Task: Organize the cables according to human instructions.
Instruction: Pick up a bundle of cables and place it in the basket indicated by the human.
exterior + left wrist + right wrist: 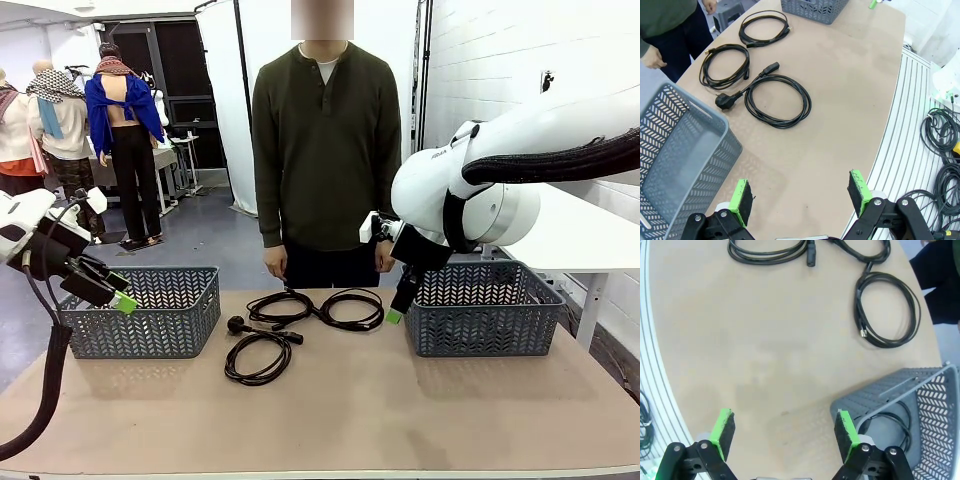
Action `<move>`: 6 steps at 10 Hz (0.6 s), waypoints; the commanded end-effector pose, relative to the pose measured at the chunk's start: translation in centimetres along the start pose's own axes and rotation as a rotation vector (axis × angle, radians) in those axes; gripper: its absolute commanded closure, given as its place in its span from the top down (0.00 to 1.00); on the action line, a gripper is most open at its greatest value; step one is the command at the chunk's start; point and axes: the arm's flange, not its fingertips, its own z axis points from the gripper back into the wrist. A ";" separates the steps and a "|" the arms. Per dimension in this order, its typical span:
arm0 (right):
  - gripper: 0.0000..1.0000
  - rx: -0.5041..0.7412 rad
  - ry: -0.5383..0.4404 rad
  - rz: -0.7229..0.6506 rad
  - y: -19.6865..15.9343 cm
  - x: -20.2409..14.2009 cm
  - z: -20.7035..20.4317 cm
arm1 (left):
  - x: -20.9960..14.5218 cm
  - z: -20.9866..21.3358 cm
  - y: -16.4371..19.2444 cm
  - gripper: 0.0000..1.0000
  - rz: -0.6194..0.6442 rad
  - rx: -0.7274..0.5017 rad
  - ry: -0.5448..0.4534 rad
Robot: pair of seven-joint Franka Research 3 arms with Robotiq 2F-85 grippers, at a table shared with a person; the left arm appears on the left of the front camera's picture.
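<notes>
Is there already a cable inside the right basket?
Yes, in the right wrist view a black cable lies on the floor of the grey basket.

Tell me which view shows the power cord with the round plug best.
Left wrist view: the power cord lies whole, loop, plug and connector all clear. Front view shows it low and foreshortened. Right wrist view cuts it off at the top edge.
</notes>
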 end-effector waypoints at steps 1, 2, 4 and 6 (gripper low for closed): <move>1.00 -0.007 0.001 -0.006 -0.1 0.2 0.1 | -0.1 0.0 0.3 1.00 -0.017 -0.015 -0.018; 1.00 -0.007 0.001 -0.006 -0.1 0.2 0.1 | -0.1 0.0 0.3 1.00 -0.017 -0.015 -0.018; 1.00 -0.007 0.001 -0.006 -0.1 0.2 0.1 | -0.1 0.0 0.3 1.00 -0.017 -0.015 -0.018; 1.00 -0.007 0.001 -0.006 -0.1 0.2 0.1 | -0.1 0.0 0.3 1.00 -0.017 -0.015 -0.018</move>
